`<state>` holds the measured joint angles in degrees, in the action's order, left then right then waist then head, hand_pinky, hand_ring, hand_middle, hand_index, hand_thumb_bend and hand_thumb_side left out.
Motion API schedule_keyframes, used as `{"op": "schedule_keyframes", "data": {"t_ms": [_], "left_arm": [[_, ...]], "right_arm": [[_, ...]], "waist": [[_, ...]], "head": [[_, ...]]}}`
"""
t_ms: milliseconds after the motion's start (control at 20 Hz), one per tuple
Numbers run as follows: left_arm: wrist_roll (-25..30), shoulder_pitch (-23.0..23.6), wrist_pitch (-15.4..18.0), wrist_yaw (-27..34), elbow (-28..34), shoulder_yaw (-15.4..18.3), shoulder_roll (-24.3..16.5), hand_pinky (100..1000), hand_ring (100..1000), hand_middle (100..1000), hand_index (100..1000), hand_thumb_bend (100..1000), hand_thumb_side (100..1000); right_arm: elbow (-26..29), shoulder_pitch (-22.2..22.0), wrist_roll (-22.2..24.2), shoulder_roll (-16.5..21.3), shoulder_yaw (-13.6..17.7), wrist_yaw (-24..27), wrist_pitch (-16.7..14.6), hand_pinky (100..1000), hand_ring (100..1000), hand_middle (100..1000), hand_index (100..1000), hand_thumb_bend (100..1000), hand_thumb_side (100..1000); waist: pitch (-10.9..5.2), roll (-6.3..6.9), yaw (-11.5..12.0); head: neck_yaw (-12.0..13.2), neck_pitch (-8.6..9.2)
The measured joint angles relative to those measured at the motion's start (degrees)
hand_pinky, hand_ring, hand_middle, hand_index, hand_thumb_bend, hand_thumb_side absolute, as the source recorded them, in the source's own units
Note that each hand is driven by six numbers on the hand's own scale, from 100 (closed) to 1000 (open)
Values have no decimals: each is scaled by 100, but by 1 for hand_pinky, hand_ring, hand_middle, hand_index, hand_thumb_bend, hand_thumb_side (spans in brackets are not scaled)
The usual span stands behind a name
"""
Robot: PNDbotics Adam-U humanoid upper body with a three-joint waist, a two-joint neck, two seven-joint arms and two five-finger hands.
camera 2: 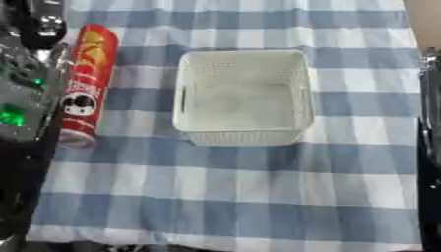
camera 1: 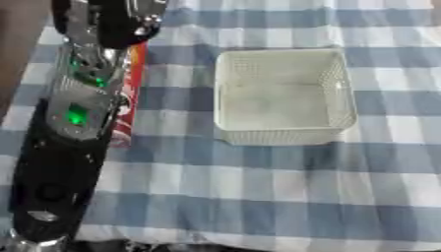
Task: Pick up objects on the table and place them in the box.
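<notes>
Red tube-shaped can (camera 2: 86,83), the one loose object that can be seen, is found lying on its side on the checked cloth of the worktop (camera 2: 258,197), toward the left edge and just beside the white basket-like box (camera 2: 244,135). Its long axis runs from the far edge toward the near one, with the near end pale and round. In the left eye view most of the can is hidden behind the left arm (camera 1: 73,123), and only a red strip is left showing.

The box is seen to be empty: its perforated walls and bare floor are visible, and nothing is held in it. It stands upright near the middle of the worktop, slightly toward the far edge.

By this evidence the task is judged not to have been advanced yet. Nothing has been placed in the box, and the can remains to be picked up and carried across the short gap to its right.

The left arm is stretched along the left edge, over and beside the can, but its hand is not clearly shown, so whether the fingers are apart or together cannot be told. Only a dark sliver of the right arm (camera 2: 430,147) is caught at the right edge; the right hand is not shown.
</notes>
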<state>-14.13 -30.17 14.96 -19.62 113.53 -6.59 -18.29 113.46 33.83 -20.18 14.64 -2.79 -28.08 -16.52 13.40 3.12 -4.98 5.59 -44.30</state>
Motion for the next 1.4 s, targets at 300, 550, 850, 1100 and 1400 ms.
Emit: {"op": "schedule_keyframes", "data": {"t_ms": [300, 550, 850, 1100, 1400], "left_arm": [[394, 99, -2011, 152, 7, -212, -1130, 568, 703, 780, 873, 381, 658], [586, 265, -3088, 896, 8, -428, -2017, 522, 676, 762, 868, 474, 631], [118, 546, -4265, 3162, 12, -787, -3134, 523, 668, 754, 869, 533, 611], [-394, 597, -4920, 4699, 29, -1205, -3774, 591, 752, 806, 919, 611, 599], [-879, 596, -5475, 6381, 5, -1671, -3982, 602, 773, 843, 946, 694, 567]], "right_arm": [[-66, -156, -76, 88, -2, -178, 117, 500, 666, 692, 705, 100, 982], [-118, -291, -64, 136, -12, -213, 133, 497, 662, 689, 701, 100, 982], [-232, -540, -51, 328, -20, -234, 150, 493, 657, 685, 699, 100, 983], [-338, -680, -61, 360, -19, -249, 160, 491, 654, 684, 698, 100, 986], [-443, -760, -58, 380, -26, -260, 157, 490, 653, 683, 697, 100, 987]], "waist": [[-127, 103, -39], [-183, 199, -34], [-398, 385, 235], [-551, 501, 402], [-668, 579, 505]], "head": [[83, -1], [102, -1], [94, -3], [95, -4], [93, -4]]}}
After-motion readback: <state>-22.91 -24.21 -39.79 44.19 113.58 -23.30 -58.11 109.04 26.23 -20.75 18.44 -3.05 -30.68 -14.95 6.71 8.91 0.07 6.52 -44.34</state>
